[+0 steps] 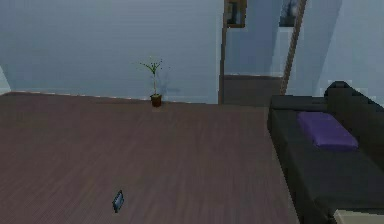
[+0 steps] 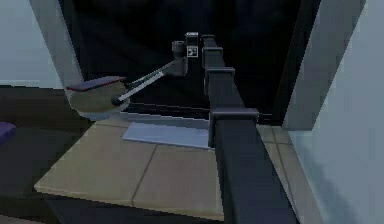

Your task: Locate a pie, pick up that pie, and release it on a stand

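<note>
- While the arm is run out over the tan table, your tool sits at its far end, with the fingers slanting down toward the arm side view's left.
- The pie reads as a flat tan round with a dark reddish top. It lies right at the fingertips, on their left side. It is round, so there is no long axis to line up on.
- You cannot tell whether the tool grips the pie or only meets it. Nor can you tell whether the pie rests at the table's far corner or hangs clear.
- A pale flat slab lies on the table just below the tool, between the pie and the arm.
- A dark window stands behind.
- Ahead, a dark sofa with a purple cushion is at the forward view's right. A potted plant stands by the far wall, a doorway is beyond, and a small dark object lies on the wood floor.
- My judgement is that you next need a stand to set the pie on. The sofa will crowd any turn of the base.
</note>
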